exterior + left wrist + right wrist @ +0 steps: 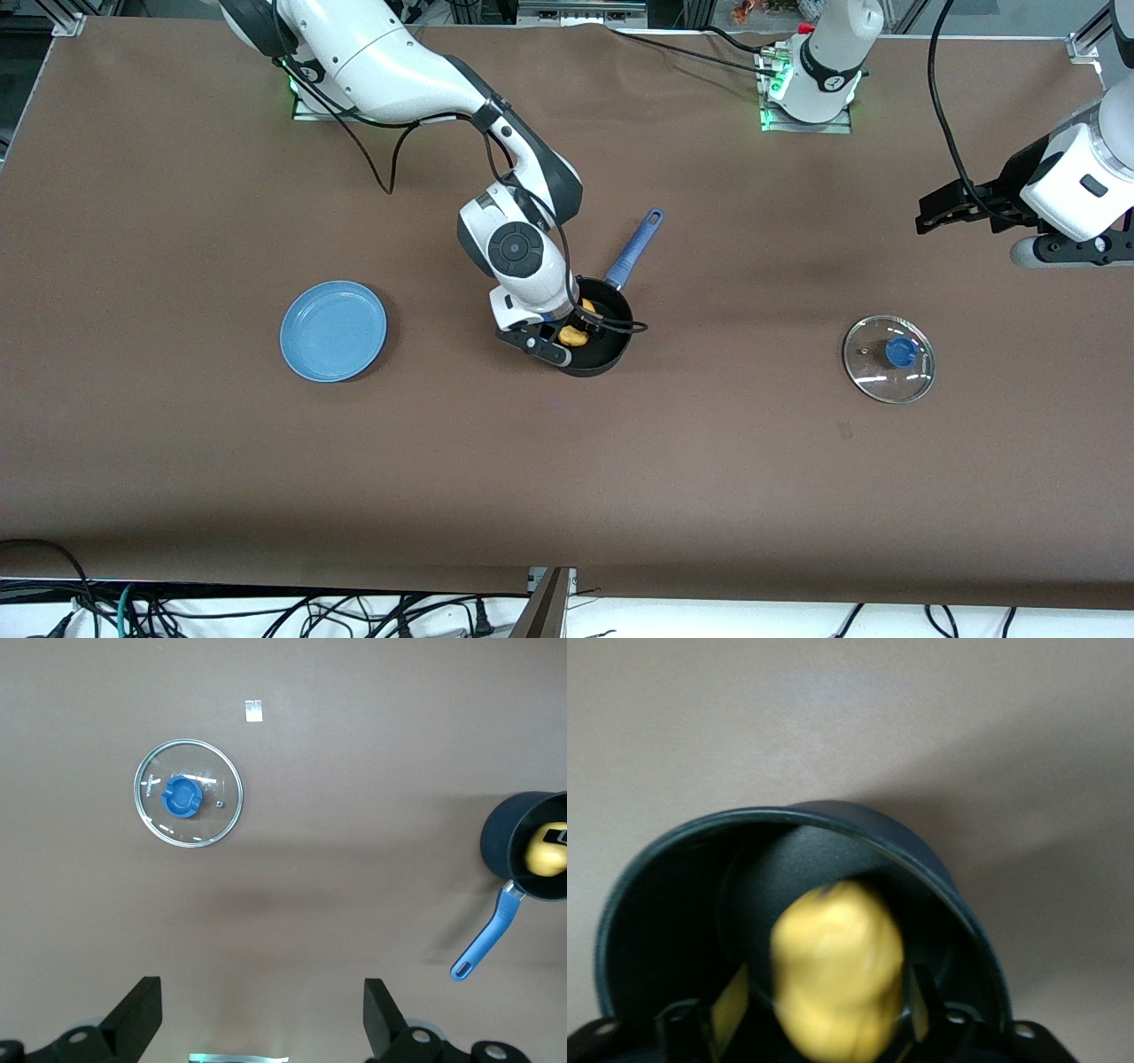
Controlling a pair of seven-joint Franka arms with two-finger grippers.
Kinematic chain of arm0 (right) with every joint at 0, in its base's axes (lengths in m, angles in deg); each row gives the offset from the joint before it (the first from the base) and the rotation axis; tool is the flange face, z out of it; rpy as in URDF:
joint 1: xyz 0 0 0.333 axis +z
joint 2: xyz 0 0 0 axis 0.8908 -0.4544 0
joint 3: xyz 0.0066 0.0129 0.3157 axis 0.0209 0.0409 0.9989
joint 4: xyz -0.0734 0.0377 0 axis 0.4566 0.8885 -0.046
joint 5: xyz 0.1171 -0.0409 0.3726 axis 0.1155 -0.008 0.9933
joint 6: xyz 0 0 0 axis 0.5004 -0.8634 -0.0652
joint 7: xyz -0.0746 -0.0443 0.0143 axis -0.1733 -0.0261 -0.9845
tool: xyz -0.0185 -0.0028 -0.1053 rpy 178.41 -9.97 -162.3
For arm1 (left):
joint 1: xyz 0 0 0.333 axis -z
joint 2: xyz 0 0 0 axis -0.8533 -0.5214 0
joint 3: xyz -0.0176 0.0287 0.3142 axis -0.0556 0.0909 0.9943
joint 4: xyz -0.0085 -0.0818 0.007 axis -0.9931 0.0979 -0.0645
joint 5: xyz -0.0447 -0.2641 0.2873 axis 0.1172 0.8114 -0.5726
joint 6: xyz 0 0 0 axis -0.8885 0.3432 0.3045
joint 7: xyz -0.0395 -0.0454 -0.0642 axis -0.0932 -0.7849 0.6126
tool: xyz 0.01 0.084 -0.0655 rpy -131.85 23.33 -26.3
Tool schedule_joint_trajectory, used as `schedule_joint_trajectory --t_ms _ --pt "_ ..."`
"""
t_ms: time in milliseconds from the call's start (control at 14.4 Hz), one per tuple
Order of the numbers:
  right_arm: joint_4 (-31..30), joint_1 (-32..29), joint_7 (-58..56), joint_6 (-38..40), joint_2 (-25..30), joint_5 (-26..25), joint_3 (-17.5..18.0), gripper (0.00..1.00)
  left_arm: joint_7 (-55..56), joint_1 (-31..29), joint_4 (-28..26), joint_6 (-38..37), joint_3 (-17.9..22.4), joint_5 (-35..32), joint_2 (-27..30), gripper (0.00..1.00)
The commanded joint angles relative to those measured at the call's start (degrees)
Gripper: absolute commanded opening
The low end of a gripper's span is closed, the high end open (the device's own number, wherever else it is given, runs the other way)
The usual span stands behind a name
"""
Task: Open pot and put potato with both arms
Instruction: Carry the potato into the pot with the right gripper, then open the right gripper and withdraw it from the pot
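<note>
Right tool: your right tool [567, 341] hangs over the open pot [601, 341], reaching down into its mouth. In the right wrist view its fingers [731, 1005] sit on either side of the potato [837, 983], opening.
Potato: you can see the yellow lump [574, 335] inside the pot's rim in the front view, just beside the tool. Whether it touches the pot's floor you cannot tell.
Pot: it stands mid-desk, uncovered, with its blue handle [634, 248] angled away from the front camera, toward the robots' bases.
Lid: the glass lid [889, 359] lies flat on the desk [177, 461], knob [900, 352] up, well apart from the pot, toward the left arm's end.
Left tool: your left tool [261, 1019] waits in the air over the left arm's end of the desk, fingers [137, 1014] spread wide and holding nothing.
Plate: a flat blue plate [334, 330] rests bare toward the right arm's end, well apart from the pot.
</note>
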Motion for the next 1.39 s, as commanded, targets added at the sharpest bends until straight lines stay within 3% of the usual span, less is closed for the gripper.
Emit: schedule_joint_trajectory --t_ms 0,208,556,1042,1181,1319 --pt "1.6 0.6 -0.1 0.8 0.4 -0.9 -0.6 1.00 1.6 -0.4 1.0 -0.9 -0.1 1.1 -0.1 1.00" --pt "1.6 0.0 -0.4 1.3 2.3 -1.0 -0.9 1.00 1.6 -0.5 1.0 -0.9 -0.2 1.1 -0.1 1.00" --pt "1.4 -0.8 -4.3 17.4 14.1 -3.3 -6.0 1.00 1.6 -0.5 1.0 -0.9 -0.2 1.2 -0.1 1.00" --pt "1.1 -1.4 -35.5 42.9 25.4 -2.5 -23.5 1.00 1.7 -0.5 1.0 -0.9 -0.2 1.1 -0.1 1.00" --pt "-2.6 -6.0 -40.4 43.9 29.9 -2.4 -23.8 1.00 1.7 -0.5 1.0 -0.9 -0.2 1.1 -0.1 1.00" --pt "-8.8 -13.8 -47.8 41.9 35.6 -3.0 -20.1 1.00 1.7 -0.5 1.0 -0.9 -0.2 1.1 -0.1 1.00"
